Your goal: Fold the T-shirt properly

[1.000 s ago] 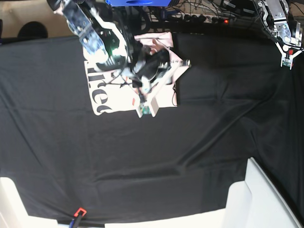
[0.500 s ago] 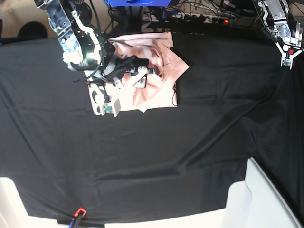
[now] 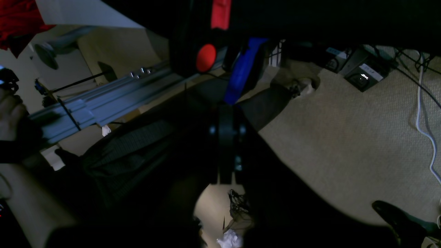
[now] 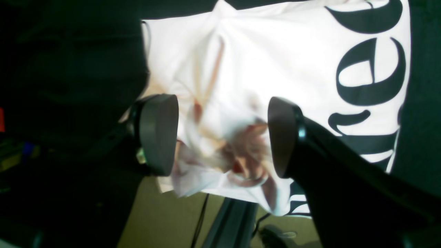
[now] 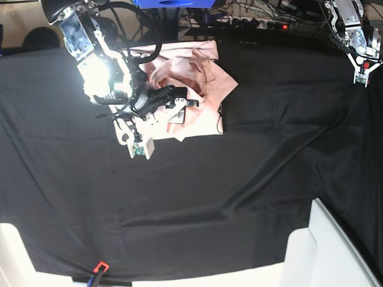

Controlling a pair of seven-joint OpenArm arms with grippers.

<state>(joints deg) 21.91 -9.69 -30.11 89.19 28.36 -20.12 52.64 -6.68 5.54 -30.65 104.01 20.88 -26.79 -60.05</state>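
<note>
The pale pink T-shirt (image 5: 200,81) lies crumpled and partly folded at the far middle of the black table cloth (image 5: 197,191). My right gripper (image 5: 178,103) hovers over the shirt's near left part, open with nothing between its fingers. In the right wrist view both pads (image 4: 158,134) stand wide apart above bunched folds of the T-shirt (image 4: 275,51), with black lettering showing to the right. My left gripper (image 5: 362,73) hangs at the far right edge, away from the shirt. In the left wrist view the left gripper (image 3: 225,155) is shut and empty.
A white bin (image 5: 326,251) stands at the near right corner, another white edge (image 5: 12,251) at the near left. A small red and black tool (image 5: 99,268) lies at the near edge. Cables and a power strip (image 5: 263,21) run behind the table.
My right arm swung left across the shirt, and its jaws opened and let the cloth go. The left arm has not moved.
</note>
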